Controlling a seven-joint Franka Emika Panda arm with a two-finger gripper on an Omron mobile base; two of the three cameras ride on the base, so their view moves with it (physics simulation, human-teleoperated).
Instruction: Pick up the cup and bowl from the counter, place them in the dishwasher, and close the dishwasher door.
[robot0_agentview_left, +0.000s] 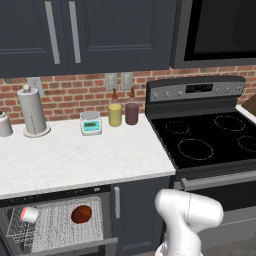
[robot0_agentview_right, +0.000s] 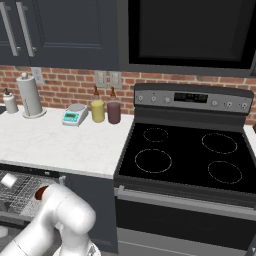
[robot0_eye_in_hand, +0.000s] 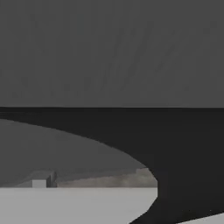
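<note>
The dishwasher (robot0_agentview_left: 56, 196) stands open under the white counter (robot0_agentview_left: 75, 160), with its wire rack (robot0_agentview_left: 57, 227) pulled out. The cup (robot0_agentview_left: 29, 214) lies on its side at the rack's left, red inside showing. The dark reddish-brown bowl (robot0_agentview_left: 81, 214) rests at the rack's right. From the right, the cup (robot0_agentview_right: 9, 180) and part of the bowl (robot0_agentview_right: 40, 192) show behind my arm. The dishwasher door (robot0_agentview_left: 75, 246) hangs lowered, its edge along the frame's bottom. My arm (robot0_agentview_left: 187, 212) bends down past the lower edge. The hand view faces a flat dark grey surface close up; the jaws stand wide, holding nothing.
On the counter stand a paper towel holder (robot0_agentview_left: 32, 111), a small scale (robot0_agentview_left: 91, 123), a yellow jar (robot0_agentview_left: 115, 114) and a maroon jar (robot0_agentview_left: 132, 113). The black stove (robot0_agentview_left: 210, 137) is to the right. A narrow cabinet door (robot0_agentview_left: 135, 215) sits between dishwasher and stove.
</note>
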